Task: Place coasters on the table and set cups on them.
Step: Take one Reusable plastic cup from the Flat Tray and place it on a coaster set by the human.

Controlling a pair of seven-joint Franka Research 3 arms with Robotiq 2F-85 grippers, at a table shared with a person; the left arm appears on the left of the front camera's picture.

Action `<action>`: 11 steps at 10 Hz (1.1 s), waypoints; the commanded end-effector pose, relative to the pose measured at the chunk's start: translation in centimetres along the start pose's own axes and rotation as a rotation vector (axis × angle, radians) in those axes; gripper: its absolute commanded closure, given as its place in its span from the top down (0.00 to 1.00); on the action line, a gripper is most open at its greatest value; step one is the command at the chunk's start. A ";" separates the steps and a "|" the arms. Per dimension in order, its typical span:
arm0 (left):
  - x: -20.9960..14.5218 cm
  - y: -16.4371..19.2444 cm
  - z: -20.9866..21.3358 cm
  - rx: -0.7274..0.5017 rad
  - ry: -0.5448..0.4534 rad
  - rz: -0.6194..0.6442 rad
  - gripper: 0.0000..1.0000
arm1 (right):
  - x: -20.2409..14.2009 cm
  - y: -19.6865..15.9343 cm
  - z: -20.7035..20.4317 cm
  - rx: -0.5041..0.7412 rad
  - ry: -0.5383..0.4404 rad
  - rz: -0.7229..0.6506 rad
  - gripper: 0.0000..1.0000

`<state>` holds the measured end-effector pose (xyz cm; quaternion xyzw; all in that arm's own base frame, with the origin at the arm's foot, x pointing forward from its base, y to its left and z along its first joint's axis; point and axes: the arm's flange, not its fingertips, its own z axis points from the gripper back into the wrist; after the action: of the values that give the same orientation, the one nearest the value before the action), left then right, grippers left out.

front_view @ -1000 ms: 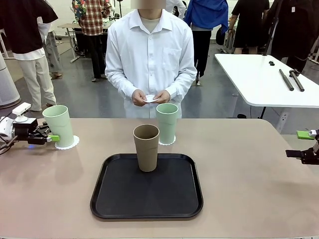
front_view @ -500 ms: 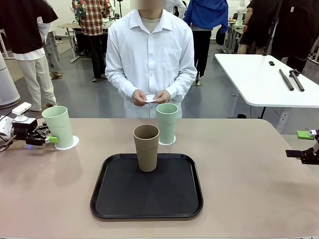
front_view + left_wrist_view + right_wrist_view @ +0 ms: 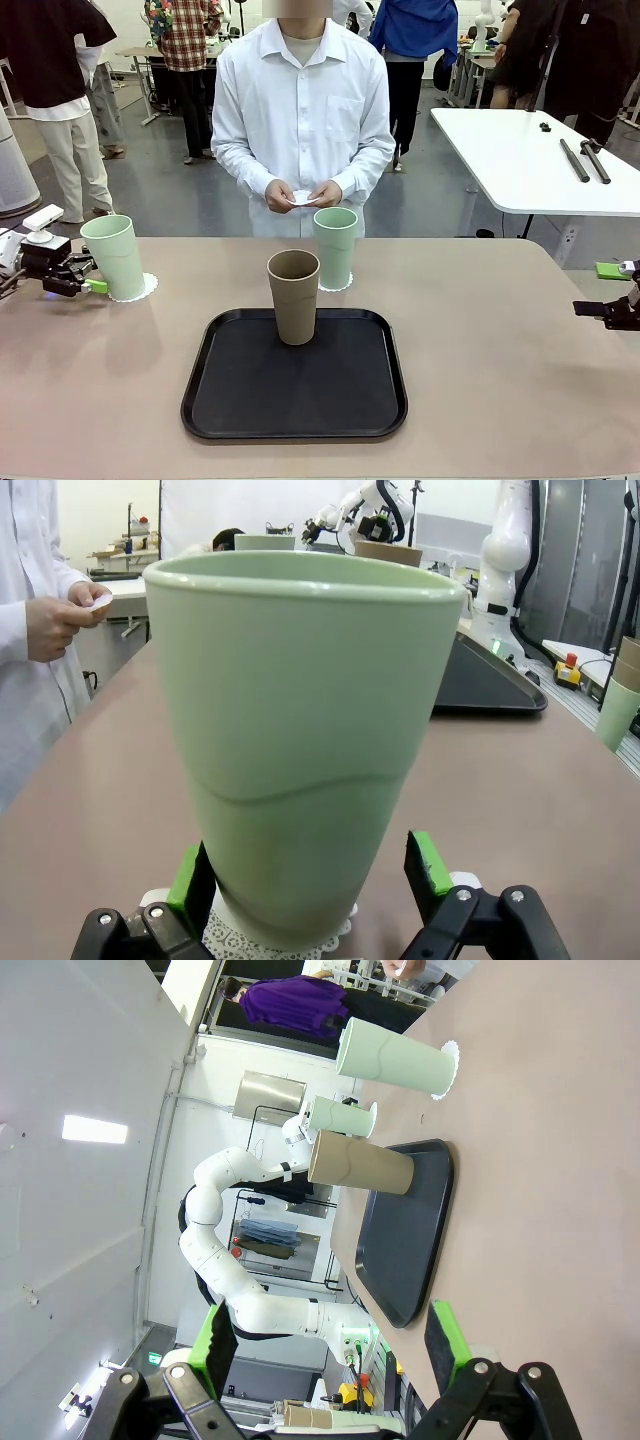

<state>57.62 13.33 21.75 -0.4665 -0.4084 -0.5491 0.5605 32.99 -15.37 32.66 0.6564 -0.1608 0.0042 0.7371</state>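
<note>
Taking the person's side of the table (image 3: 500, 380) as twelve o'clock, the left claw (image 3: 90, 282) is sitting low at about nine o'clock, at the table's edge. Its fingers are standing spread on either side of the base of a pale green cup (image 3: 115, 257). In the left wrist view, one green pad is lying right against the cup's wall and the other is standing just clear of it, so nothing is being pinched. That cup is standing upright on a lacy white coaster (image 3: 137, 291), whose scalloped edge is peeking out round the base.

A second pale green cup (image 3: 335, 245) is standing upright toward twelve o'clock, just in front of the person, on its own coaster (image 3: 346, 287). The tan-brown cup (image 3: 293, 295) is standing upright on the black tray (image 3: 195, 400), at the tray's twelve o'clock edge. The tray is lying at the middle of the table, reaching toward six o'clock.

The person (image 3: 300, 110) is standing at twelve o'clock, holding a third coaster (image 3: 300, 198) between both hands (image 3: 325, 193) above the far edge.

The right claw (image 3: 606, 290) is hovering at three o'clock, well apart from the cups, fingers spread and gripping nothing.
</note>
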 end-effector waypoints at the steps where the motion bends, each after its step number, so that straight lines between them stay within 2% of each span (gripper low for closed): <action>1: 0.7 -0.2 0.3 0.002 0.061 -0.005 1.00 | 0.0 0.1 -0.1 0.008 0.001 0.002 1.00; 4: 0.8 -0.2 0.3 0.008 0.066 -0.016 1.00 | 0.0 0.1 -0.1 0.008 0.001 0.002 1.00; 9: 2.3 0.2 1.0 0.038 0.177 -0.061 1.00 | 0.0 0.1 -0.1 0.008 0.001 0.002 1.00; 11: 3.5 -0.3 1.8 0.027 0.266 -0.025 1.00 | 0.0 0.1 -0.1 0.008 0.001 0.002 1.00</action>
<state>58.51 14.66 24.57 -0.3902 -0.3734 -0.5989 0.5913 32.99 -15.37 32.66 0.6564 -0.1608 0.0042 0.7371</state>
